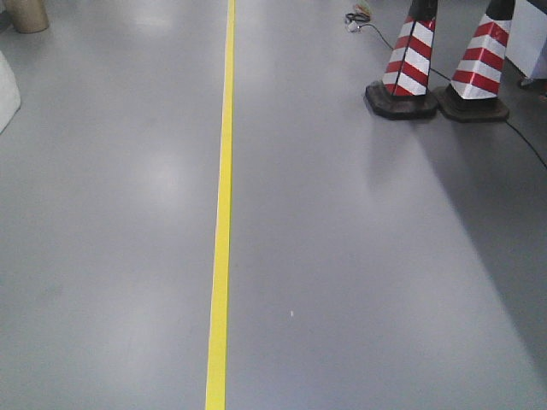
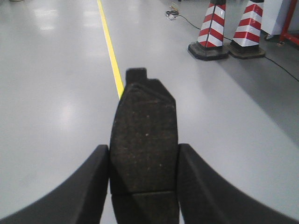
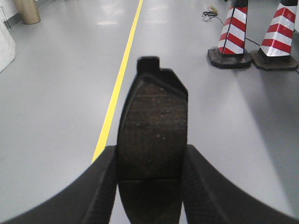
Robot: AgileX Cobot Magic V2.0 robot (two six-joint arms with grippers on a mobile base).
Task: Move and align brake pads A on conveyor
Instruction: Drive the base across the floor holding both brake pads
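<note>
Grey shop floor [image 1: 385, 282] lay below both wrists. Left gripper [image 2: 143, 156] was clamped on brake pad [image 2: 144, 130], fingers on its long edges. Pad was held above floor, long axis straight away from camera, tabbed end forward, rough friction face toward lens. Right gripper [image 3: 150, 156] gripped second brake pad [image 3: 152, 121] same way. Beyond, I saw yellow line [image 1: 220, 239] and striped cones [image 1: 410, 60] to right.
</note>
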